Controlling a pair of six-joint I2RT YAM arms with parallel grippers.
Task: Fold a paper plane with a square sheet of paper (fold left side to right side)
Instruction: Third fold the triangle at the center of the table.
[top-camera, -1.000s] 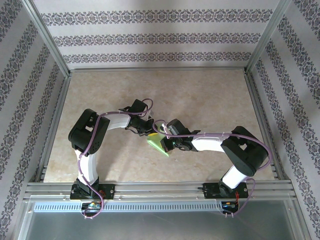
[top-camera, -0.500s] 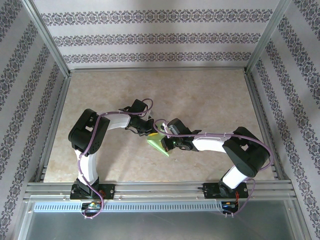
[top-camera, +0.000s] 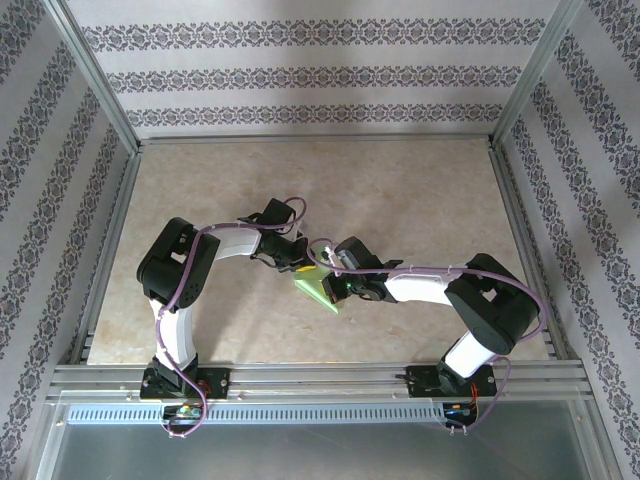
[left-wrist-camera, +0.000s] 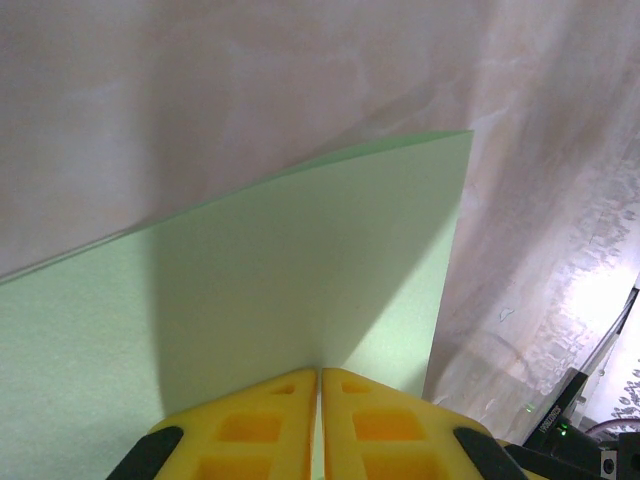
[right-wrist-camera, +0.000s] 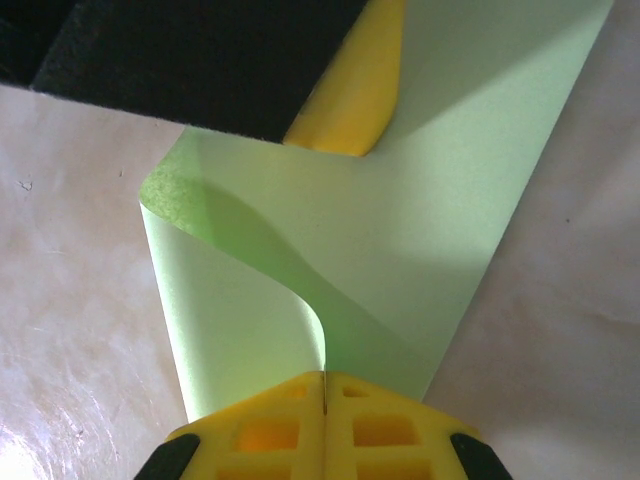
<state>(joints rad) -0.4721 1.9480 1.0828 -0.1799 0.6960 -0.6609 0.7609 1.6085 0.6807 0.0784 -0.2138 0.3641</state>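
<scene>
Claws on both arms were shut and touching the same thing. The left claw (left-wrist-camera: 319, 372) had its jaws shut and pressed down on top of the square sheet of paper (left-wrist-camera: 300, 270), and the right claw (right-wrist-camera: 325, 376) was pinched shut on one side of it. From above, the two claws met near the middle of the surface (top-camera: 400, 190), with the green sheet between and just under them, its free corner pointing toward the near edge.

In the right wrist view the paper did not lie flat. Next to the right claw it rose and rolled over in a soft loop, with one layer arching above the other and no sharp crease visible. In the left wrist view the sheet lay smooth and nearly flat on the surface, under the claw's tips.

The step in hand looked like the first fold, with one side carried over toward the other and the bend not yet set. The next move probably called for bringing the two edges into line, lowering the upper layer onto the lower one, and pressing along the loop to flatten it. One claw would have to hold the layers so they did not slip out of square.
</scene>
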